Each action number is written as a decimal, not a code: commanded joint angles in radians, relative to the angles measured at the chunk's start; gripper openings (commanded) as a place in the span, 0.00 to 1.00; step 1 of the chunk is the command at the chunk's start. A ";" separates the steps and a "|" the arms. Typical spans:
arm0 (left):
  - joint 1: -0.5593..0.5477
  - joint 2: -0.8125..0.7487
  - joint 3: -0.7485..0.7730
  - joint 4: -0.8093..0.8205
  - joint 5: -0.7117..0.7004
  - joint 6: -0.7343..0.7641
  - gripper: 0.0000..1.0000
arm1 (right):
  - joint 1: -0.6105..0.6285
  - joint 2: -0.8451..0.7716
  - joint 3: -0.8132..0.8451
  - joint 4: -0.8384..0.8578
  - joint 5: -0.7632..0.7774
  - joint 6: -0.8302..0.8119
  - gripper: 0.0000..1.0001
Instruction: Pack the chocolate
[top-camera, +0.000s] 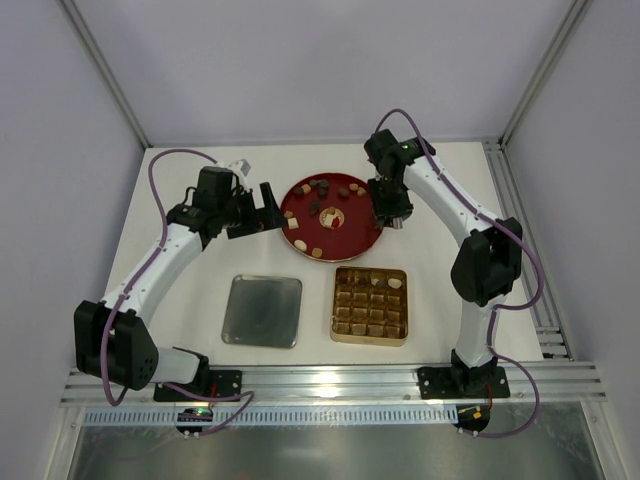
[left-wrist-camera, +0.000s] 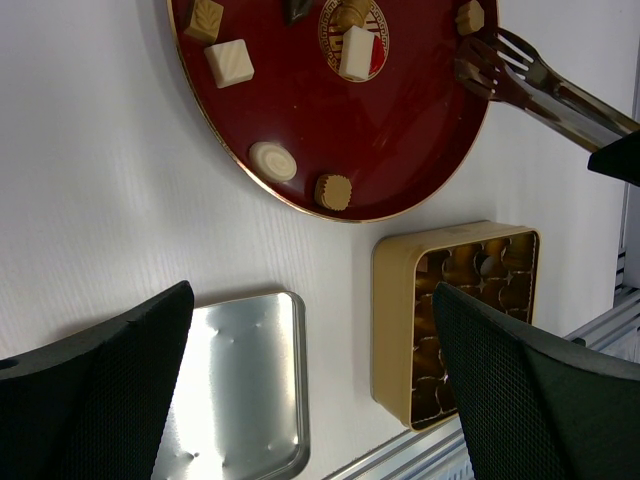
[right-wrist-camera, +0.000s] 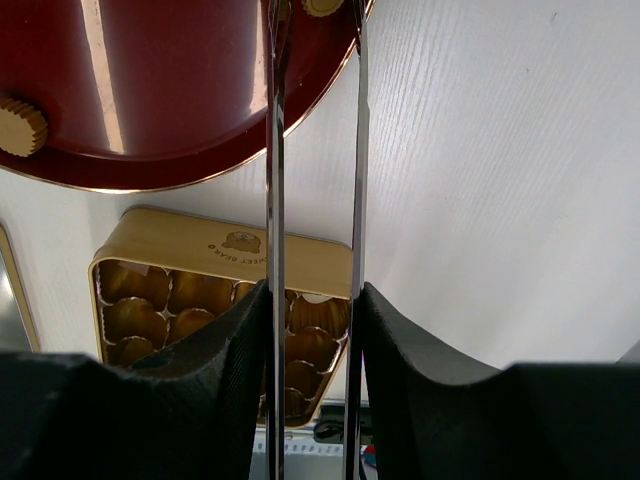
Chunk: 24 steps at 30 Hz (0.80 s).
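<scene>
Gold tin (right-wrist-camera: 150, 250) wall shows a small bear logo (right-wrist-camera: 240, 241)

We see our left gripper (left-wrist-camera: 310, 300), its two fingers (left-wrist-camera: 90, 390) wide apart. Past them, metal tongs (left-wrist-camera: 540, 85) reach over the red plate (left-wrist-camera: 400, 150) of chocolate (left-wrist-camera: 229, 62). Between the fingers lie a silver tray (left-wrist-camera: 245, 380) and gold tin (left-wrist-camera: 392, 320).

White worktop (top-camera: 310, 275) carries round red gold-rimmed plate (top-camera: 355, 235), square gold gridded tin (top-camera: 335, 305) near it, flat silver metal lid (top-camera: 262, 310) beside tin, steel tongs (left-wrist-camera: 560, 95) over plate's rim.
</scene>
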<state>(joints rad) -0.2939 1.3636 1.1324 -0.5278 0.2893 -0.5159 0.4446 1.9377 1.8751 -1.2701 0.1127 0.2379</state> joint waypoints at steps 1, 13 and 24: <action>0.006 -0.015 -0.002 0.032 0.021 0.005 1.00 | -0.003 0.001 -0.010 0.015 -0.004 -0.014 0.42; 0.006 -0.015 -0.002 0.032 0.021 0.004 1.00 | 0.000 -0.016 -0.051 0.037 -0.054 -0.011 0.37; 0.006 -0.017 -0.003 0.032 0.017 0.005 1.00 | -0.001 -0.020 -0.033 0.031 -0.059 -0.017 0.34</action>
<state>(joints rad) -0.2939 1.3636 1.1320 -0.5278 0.2893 -0.5159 0.4450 1.9385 1.8187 -1.2491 0.0643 0.2363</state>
